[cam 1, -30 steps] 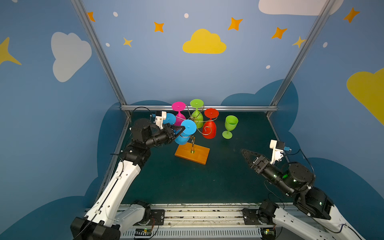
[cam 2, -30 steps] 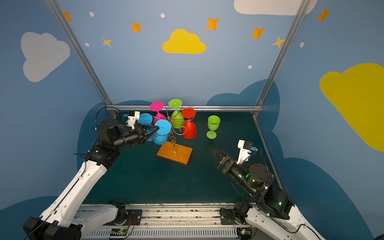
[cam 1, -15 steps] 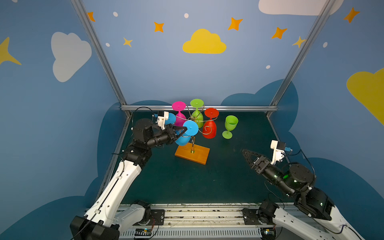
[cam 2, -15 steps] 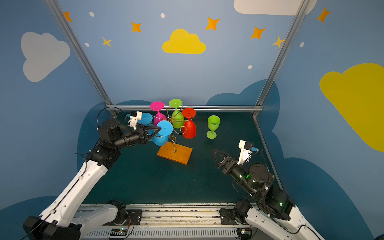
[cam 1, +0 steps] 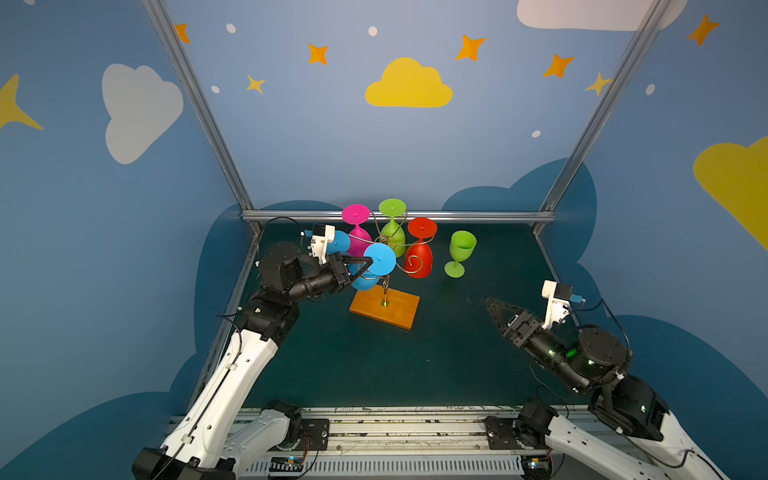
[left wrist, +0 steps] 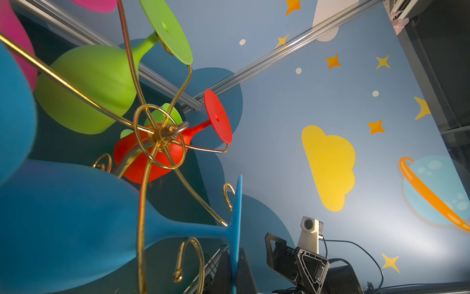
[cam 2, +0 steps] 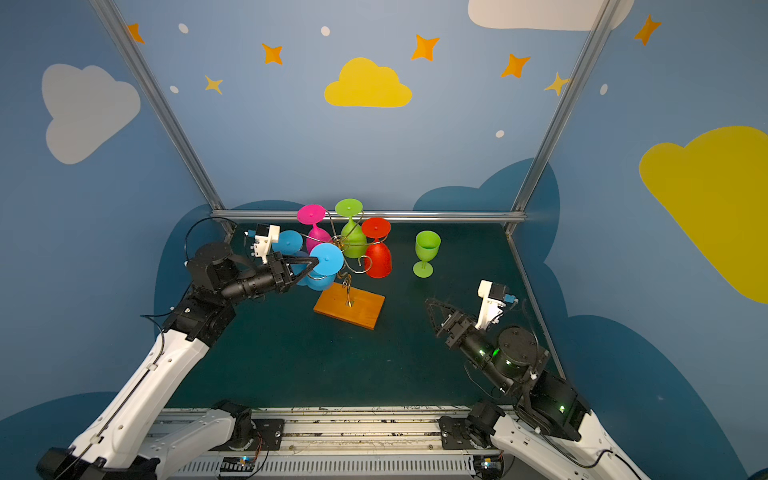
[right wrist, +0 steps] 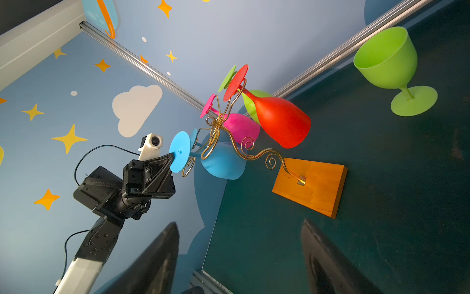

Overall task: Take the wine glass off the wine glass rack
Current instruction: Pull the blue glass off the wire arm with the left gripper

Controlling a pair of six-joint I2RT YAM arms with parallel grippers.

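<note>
The wine glass rack, gold wire on an orange-brown wooden base [cam 1: 384, 308] [cam 2: 349, 305] [right wrist: 312, 185], stands mid-table; its hub [left wrist: 160, 137] is close in the left wrist view. A blue wine glass [cam 1: 379, 259] [cam 2: 327, 258] [right wrist: 221, 163] hangs upside down on the near-left arm. My left gripper [cam 1: 371, 260] [cam 2: 316, 261] [left wrist: 235, 269] is shut on the rim of that glass's round foot [left wrist: 236, 229]. The stem lies by the arm's curled end. My right gripper [cam 1: 488, 301] [cam 2: 430, 303] [right wrist: 241, 254] stands open and empty, low at the right, apart from the rack.
Also hanging on the rack are a second blue glass [cam 1: 340, 242], a pink one [cam 1: 356, 214], a green one [cam 1: 392, 206] and a red one [cam 1: 419, 257]. A green glass [cam 1: 461, 249] [right wrist: 389, 63] stands upright on the table right of the rack. Metal frame posts line the back.
My left gripper and the blue foot it pinches have shifted very slightly; the grip is unchanged. The right arm has not moved.
</note>
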